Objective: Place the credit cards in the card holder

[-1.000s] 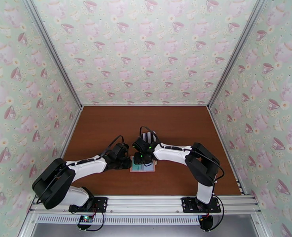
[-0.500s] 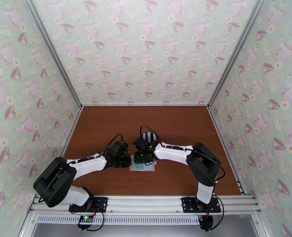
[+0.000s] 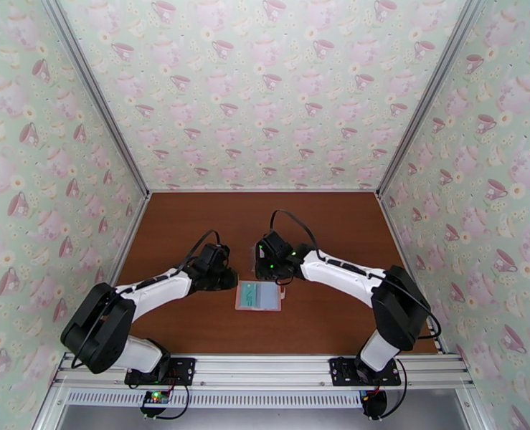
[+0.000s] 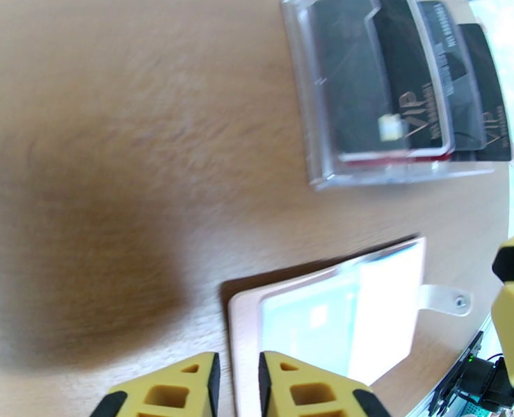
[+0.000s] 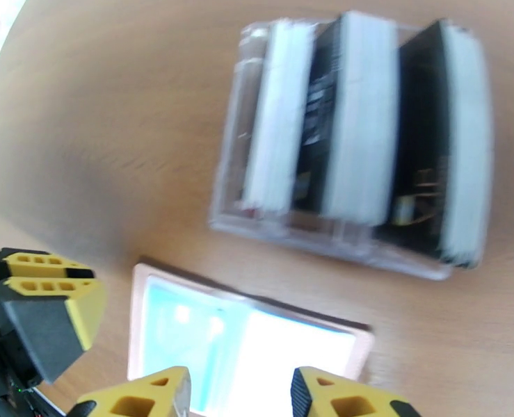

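The left gripper (image 4: 237,359) has its yellow fingers only a sliver apart, nothing between them. It hangs low over the brown table (image 3: 193,223) at the left edge of the card holder (image 4: 326,321). From overhead a thin strip of bare wood seems to separate the two, though from the left wrist camera I cannot tell whether a fingertip brushes the pink rim.

The right gripper (image 5: 239,377) is spread noticeably wider, also empty, with its fingers poised above the far side of the card holder and pointing down at it. The two grippers face each other across the holder, close together but not touching.

The card holder lies opened flat on the table, pale blue-grey inside turned up, with its little tab and snap (image 4: 448,299) sticking out from one edge (glare whitens the pockets, so what they contain is not readable).

Just beyond it, farther from the arm bases, sits a clear plastic rack (image 4: 312,133). The credit cards (image 4: 354,85) stand leaning in its slots, black ones and white-faced ones side by side, one with a small gold chip. Seen from above, the right wrist and its cable hang over the rack and hide most of it.
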